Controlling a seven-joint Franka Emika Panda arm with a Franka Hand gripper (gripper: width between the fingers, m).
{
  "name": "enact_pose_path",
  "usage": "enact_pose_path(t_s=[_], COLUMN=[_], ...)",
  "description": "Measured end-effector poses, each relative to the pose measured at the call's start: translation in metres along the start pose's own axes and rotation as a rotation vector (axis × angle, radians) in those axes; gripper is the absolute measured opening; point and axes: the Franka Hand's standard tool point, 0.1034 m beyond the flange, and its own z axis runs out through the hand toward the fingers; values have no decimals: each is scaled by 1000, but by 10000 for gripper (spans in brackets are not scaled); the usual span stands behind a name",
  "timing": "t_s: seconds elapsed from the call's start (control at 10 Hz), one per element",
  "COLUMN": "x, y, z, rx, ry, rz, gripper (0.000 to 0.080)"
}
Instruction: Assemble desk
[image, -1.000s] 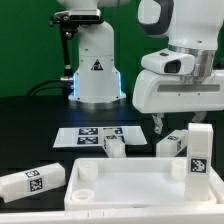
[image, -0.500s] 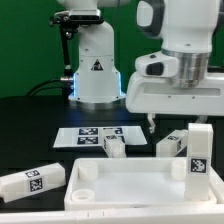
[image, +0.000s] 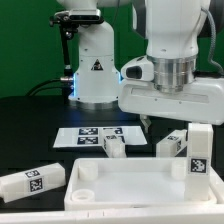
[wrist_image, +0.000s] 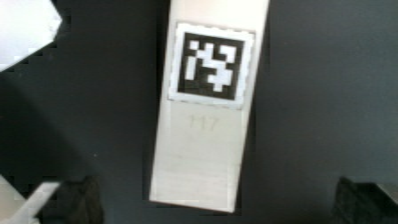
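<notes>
The desk's white top (image: 130, 185) lies flat at the front, with round sockets at its corners. One tagged leg (image: 198, 152) stands upright at its right corner in the exterior view. Other legs lie loose: one at the left (image: 30, 180), one behind the top (image: 113, 147), one at the back right (image: 172, 143). My gripper (image: 162, 124) hangs above the table behind the top, near the back-right leg. In the wrist view a white leg (wrist_image: 210, 110) with a square tag lies on the black table below my open gripper (wrist_image: 219, 203), its end between the dark fingertips (wrist_image: 68, 200) without touching them.
The marker board (image: 92, 134) lies flat on the black table behind the desk top. The arm's white base (image: 95, 70) with a blue light stands at the back. Dark table shows between the loose legs.
The gripper has turned but barely shifted, staying near the back-right leg behind the desk top. The gripper has stayed open and the parts have not moved.
</notes>
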Motion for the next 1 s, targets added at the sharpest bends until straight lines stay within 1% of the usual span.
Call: enact_pose_path(t_s=[0.1, 0.2, 0.3, 0.4, 0.5, 0.6, 0.7, 0.8, 0.9, 1.0], x=[1, -3, -2, 7, 15, 11, 12, 16, 10, 11], y=[1, -1, 0, 4, 9, 13, 16, 19, 20, 17], z=[1, 6, 3, -5, -7, -5, -4, -3, -4, -5], rx=[0, 35, 75, 130, 158, 150, 148, 150, 156, 176], ry=[-11, -39, -105, -205, -246, -313, -381, -410, -505, -611], rz=[4, 68, 103, 141, 156, 162, 167, 177, 192, 222], gripper=[649, 649, 649, 649, 649, 649, 649, 649, 649, 649])
